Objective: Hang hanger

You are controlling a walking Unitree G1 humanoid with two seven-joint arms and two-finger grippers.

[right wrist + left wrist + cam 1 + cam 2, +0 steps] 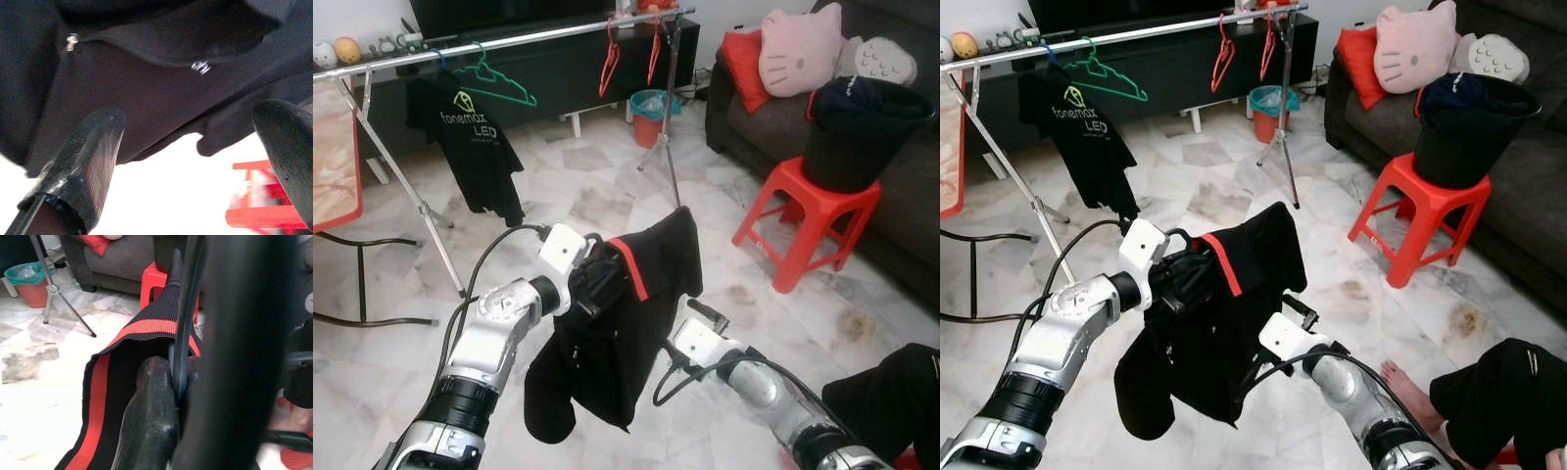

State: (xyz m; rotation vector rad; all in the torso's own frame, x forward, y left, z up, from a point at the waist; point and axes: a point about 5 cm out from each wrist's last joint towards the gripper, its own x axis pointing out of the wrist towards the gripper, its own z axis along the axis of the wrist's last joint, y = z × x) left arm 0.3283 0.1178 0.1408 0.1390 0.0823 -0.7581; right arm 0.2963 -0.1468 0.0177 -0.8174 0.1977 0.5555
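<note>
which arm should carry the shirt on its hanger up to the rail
Left. The left gripper is already shut on the black hanger inside the black shirt with red collar. The right gripper, fingers open, merely sits under the cloth. The silver metal rail lies ahead.

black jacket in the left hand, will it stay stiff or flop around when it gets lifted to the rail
Probably floppy: the black jacket sags in loose folds below the left hand. It likely swings when moved, since a sleeve dangles free. The right hand, open beneath it, may need to steady it.
</note>
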